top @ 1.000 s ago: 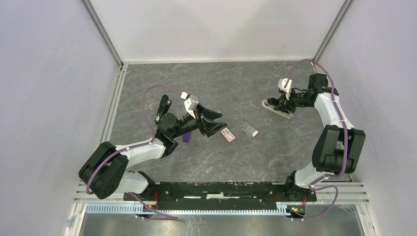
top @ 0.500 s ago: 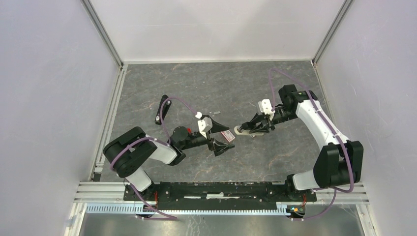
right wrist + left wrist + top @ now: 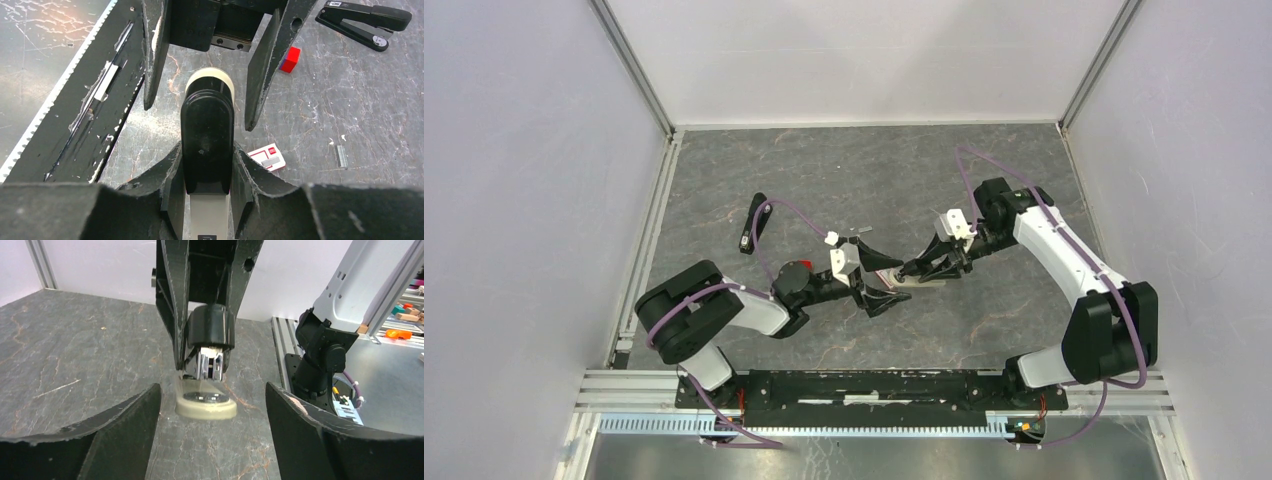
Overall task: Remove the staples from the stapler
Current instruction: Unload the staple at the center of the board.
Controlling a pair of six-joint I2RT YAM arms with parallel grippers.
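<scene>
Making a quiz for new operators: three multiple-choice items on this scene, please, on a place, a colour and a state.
1. Where is the beige-based stapler? A) in the right gripper B) lying free C) out of view
2. The small block has a top that is? A) green B) red C) yellow
3. The left gripper is? A) shut on the block B) shut, empty C) open
Key: 1A, fingers clamp its black top; 2B, plainly red in the right wrist view; 3C, fingers stand wide apart.
</scene>
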